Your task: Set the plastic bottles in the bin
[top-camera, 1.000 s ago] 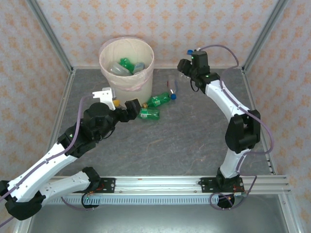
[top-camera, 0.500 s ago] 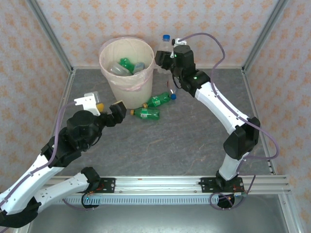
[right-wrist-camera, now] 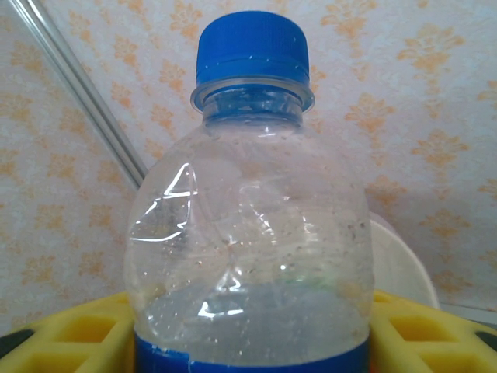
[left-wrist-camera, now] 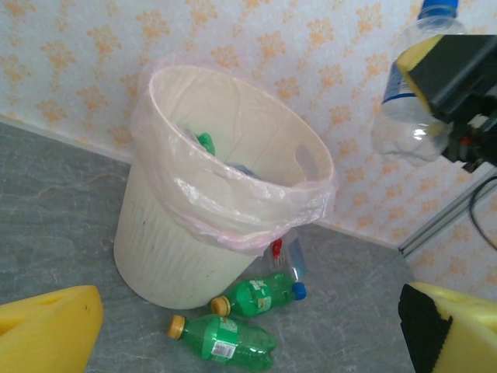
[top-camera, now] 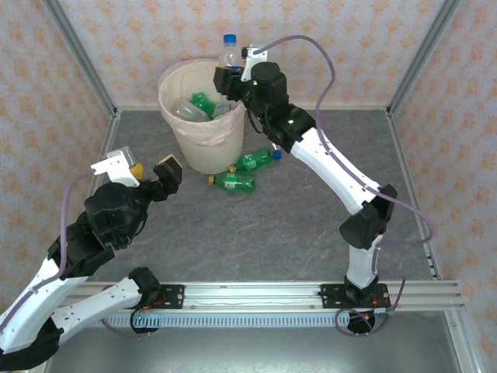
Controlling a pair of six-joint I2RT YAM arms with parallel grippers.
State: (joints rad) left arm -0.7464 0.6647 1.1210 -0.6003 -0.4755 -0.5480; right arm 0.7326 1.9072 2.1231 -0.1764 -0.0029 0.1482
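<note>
Two arms: both reach from the near edge toward the bin at the far left of the grey surface (top-camera: 295, 225).
Right gripper (top-camera: 231, 81): raised high at the far right side of the bin's rim, jaws clamped on the middle of a clear bottle.
Held bottle (top-camera: 230, 53): clear with a blue cap and a blue label band, upright with the cap on top. Its body is dented. From overhead it sits above the far rim and is not inside the bin.
Left gripper (top-camera: 153, 172): raised, to the near left of the bin and well apart from it. Its jaws are spread wide with nothing between them, and its yellow fingers (left-wrist-camera: 46, 330) sit at the bottom corners of the left wrist view.
Bin (top-camera: 169, 93): round and cream, standing upright against the back wall, with a thin pinkish liner folded over its rim.
Inside the bin: a green bottle (top-camera: 202, 101) and clear bottles (top-camera: 186, 113) lie in a heap.
Yellow-capped green bottle (top-camera: 237, 183): lies on its side on the surface, just beside the bin's near right foot, with its cap pointing left.
Second yellow-capped green bottle (top-camera: 255, 161): lies on its side just behind the first one, closer to the bin, with its yellow cap at the left end. Whether the two touch cannot be told.
Red-labelled clear bottle (left-wrist-camera: 286, 252): near the bin's right foot, behind the green pair, partly hidden by the liner.
</note>
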